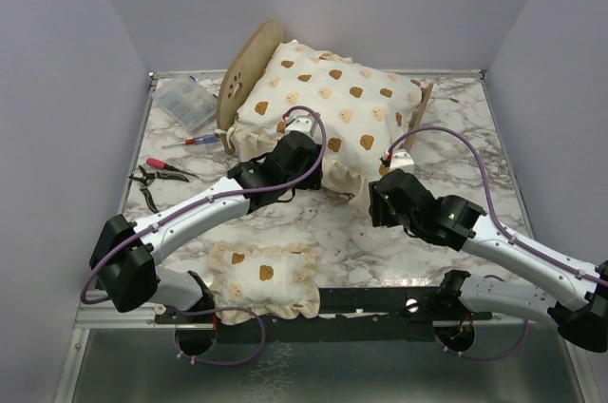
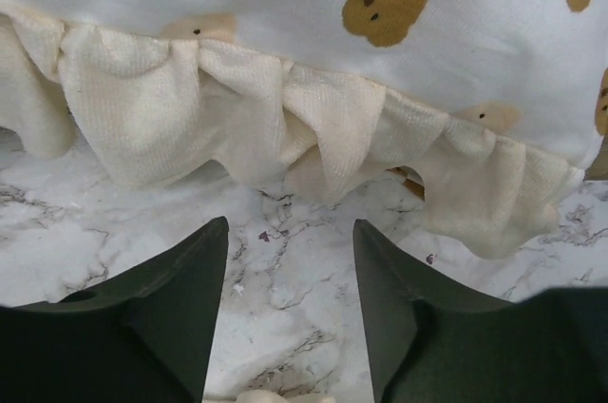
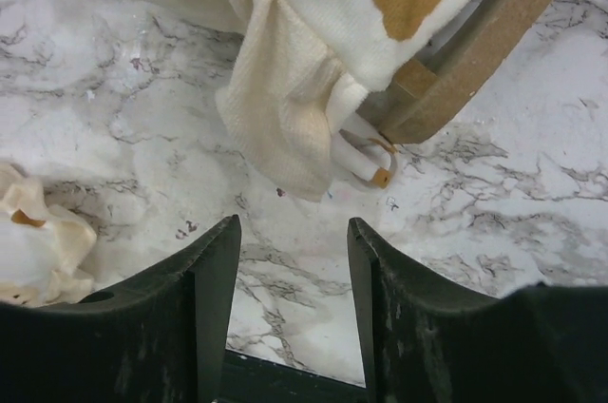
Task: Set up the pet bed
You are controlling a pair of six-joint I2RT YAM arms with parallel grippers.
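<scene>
Surface: white marble-patterned table (image 1: pixel 332 232), enclosed by plain pale walls (image 1: pixel 380 4). The pet bed (image 1: pixel 249 68) stands at far centre: plywood frame, rounded headboard with cutouts, bear-print cushion (image 1: pixel 332 99) lying across it. Left gripper (image 2: pixel 290 232) and right gripper (image 3: pixel 293 227): jaws parted, holding nothing.

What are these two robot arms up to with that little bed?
Two robot arms are setting up a small wooden pet bed. The large bear-print cushion already lies on its frame. Both grippers are open and hold nothing: the left gripper faces the cushion's ruffled front edge, and the right gripper points at a corner of the frame. The small matching pillow lies on the marble table near the arm bases, not yet on the bed.
</scene>
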